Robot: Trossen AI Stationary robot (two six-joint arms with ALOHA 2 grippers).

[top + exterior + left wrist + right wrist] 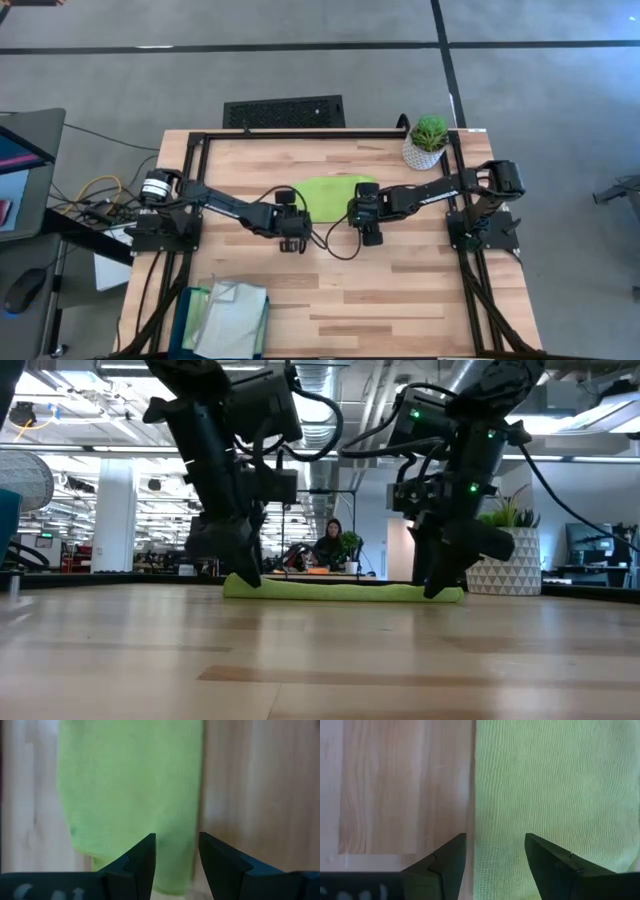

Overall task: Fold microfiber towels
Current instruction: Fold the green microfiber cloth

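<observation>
One lime green microfiber towel (330, 197) lies flat in the middle of the wooden table; in the low view it is a low strip (340, 591). My left gripper (292, 243) is open and points down at the towel's near left corner, whose near edge (196, 820) runs between the fingers. My right gripper (371, 237) is open and points down at the near right corner. There the near edge (474, 795) lies just inside one finger. My left gripper has its fingertips (250, 578) down at the level of the towel's left end, but I cannot tell whether they touch it. My right gripper has its fingertips (436, 590) down at the towel's right end, and I cannot tell whether they touch it either.
A potted plant (428, 140) in a white pot stands at the far right corner. A teal bin (190, 318) holding pale cloths sits at the near left edge. Bare wood lies between the towel and the near edge. A person (330, 545) sits far beyond the table.
</observation>
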